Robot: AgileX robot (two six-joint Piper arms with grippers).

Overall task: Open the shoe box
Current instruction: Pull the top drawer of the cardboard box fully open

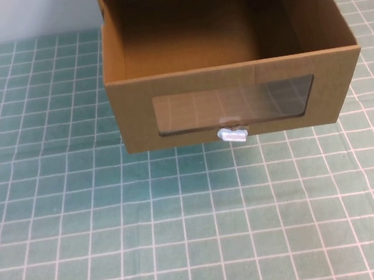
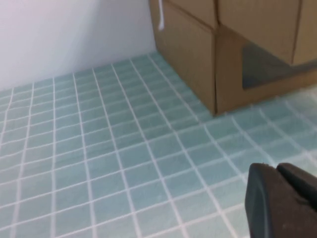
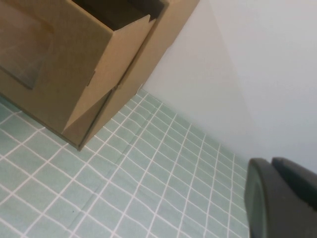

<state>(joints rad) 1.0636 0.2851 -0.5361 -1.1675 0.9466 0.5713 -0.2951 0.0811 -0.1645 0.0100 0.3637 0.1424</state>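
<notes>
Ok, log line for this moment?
box: drawer pulled open | left gripper: shut, clear, left of box | right gripper: shut, clear, right of box

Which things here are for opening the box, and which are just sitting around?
Job: shoe box, already slid open; its small handle; left gripper, shut, off to its left; right gripper, shut, off to its right.
Lying about: green grid mat; white wall.

Shoe box [image 1: 135,112] plain brown cardbd, no print; inside darker brown. Front window [image 1: 234,105] clear film w/ grey sheen. Pull tab [image 1: 233,134] pale bluish-white. Mat [image 1: 184,223] teal-green w/ white grid lines. Wall [image 2: 59,34] plain off-white. Left gripper [image 2: 276,171] black, over mat off box's left side; right gripper [image 3: 271,163] black, over mat off box's right side
</notes>
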